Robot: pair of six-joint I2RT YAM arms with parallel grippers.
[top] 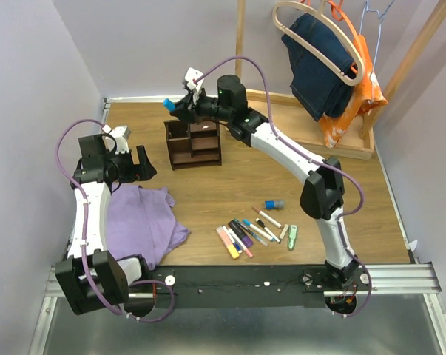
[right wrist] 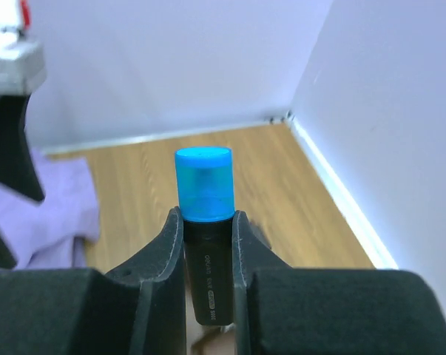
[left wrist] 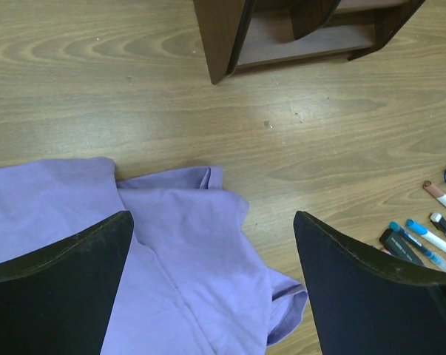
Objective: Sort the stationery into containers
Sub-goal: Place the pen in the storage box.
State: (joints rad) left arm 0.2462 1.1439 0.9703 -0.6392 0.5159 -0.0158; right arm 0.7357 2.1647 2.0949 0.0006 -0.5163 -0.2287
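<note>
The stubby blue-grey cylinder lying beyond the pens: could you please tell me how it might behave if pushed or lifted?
Lying on its side on the wooden table, the stubby cylinder would probably roll if nudged. It looks rigid and small, so it is likely light. Its short round body may slip in a pinch.

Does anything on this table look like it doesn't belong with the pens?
Yes: a crumpled purple cloth lies beside the left arm, and jeans and an orange garment hang on a wooden rack at the back right. Neither is stationery. Nothing looks broken.
</note>
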